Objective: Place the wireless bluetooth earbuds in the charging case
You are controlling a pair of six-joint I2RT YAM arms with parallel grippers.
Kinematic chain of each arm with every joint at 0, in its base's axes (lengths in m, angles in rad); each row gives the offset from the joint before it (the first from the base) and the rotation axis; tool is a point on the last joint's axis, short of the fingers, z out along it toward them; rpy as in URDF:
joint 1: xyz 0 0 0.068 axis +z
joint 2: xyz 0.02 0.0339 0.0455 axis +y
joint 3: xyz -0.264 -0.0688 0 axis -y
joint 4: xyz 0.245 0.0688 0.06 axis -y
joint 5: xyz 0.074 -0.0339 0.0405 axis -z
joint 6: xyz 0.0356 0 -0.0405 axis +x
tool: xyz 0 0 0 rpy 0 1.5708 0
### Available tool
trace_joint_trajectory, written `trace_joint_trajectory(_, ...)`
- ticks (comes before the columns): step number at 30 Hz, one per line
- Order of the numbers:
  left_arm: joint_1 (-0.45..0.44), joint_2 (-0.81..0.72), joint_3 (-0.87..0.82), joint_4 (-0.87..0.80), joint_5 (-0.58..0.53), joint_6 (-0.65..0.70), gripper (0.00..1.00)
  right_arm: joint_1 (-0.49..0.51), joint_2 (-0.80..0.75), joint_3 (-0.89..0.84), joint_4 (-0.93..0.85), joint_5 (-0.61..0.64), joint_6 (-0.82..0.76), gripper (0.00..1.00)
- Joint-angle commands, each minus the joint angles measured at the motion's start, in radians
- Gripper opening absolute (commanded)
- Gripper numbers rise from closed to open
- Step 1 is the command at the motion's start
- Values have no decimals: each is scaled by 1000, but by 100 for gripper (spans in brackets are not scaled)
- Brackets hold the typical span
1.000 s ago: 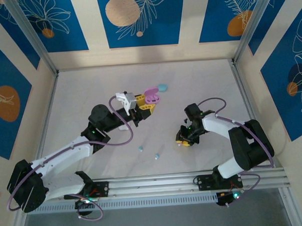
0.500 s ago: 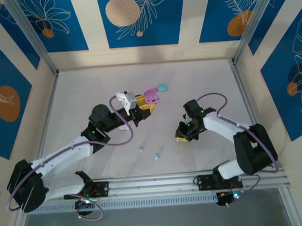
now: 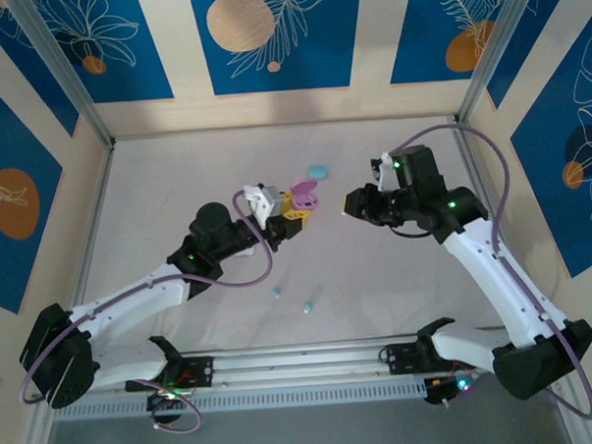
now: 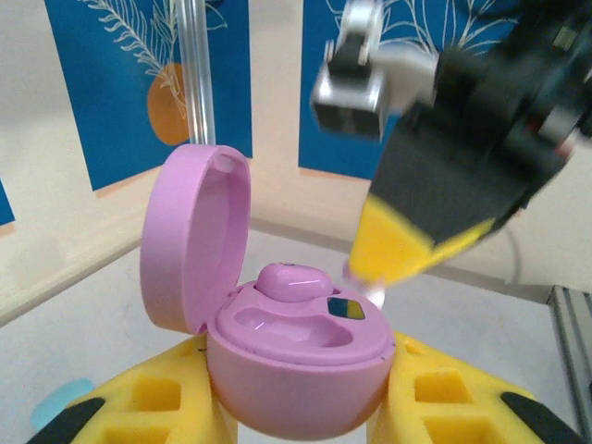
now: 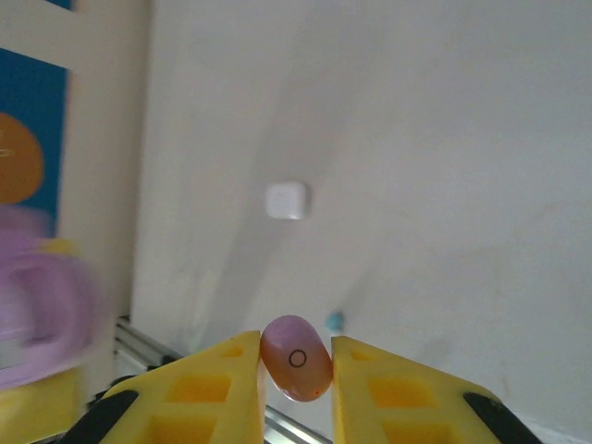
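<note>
Pink oval plastic charging case (image 4: 296, 365) sits clamped between the yellow fingers of the left hand (image 3: 293, 209), its lid hinged back and upright. One pink pebble-like earbud (image 4: 291, 280) already lies in the far well; the near well (image 4: 273, 326) is bare.

The second pink earbud (image 5: 296, 356) is pinched between the pads of the right hand (image 3: 358, 204), its long axis running roughly along the fingers. From that hand the case lies to the left, close by. In the left wrist view a yellow fingertip (image 4: 398, 245) hangs just beyond the rim on the side away from the lid, though blur leaves it unclear whether they touch. By my judgement the right hand must carry its bud across and down into the bare well.

One light blue earbud (image 3: 276, 293) and a second light blue earbud (image 3: 307, 307) lie loose on the table (image 3: 176, 168) toward the arm bases. A light blue case (image 3: 317, 171) rests farther back.
</note>
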Motion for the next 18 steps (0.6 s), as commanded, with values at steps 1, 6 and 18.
trace_joint_trajectory(1,-33,22,50,-15,-75,86,19,12,-1,66,-66,-62,-15,23)
trace_joint_trajectory(6,-78,60,79,-34,-135,186,19,45,18,133,-58,-96,-10,23)
trace_joint_trajectory(18,-137,93,103,-17,-230,278,19,142,81,179,-49,-26,-10,23)
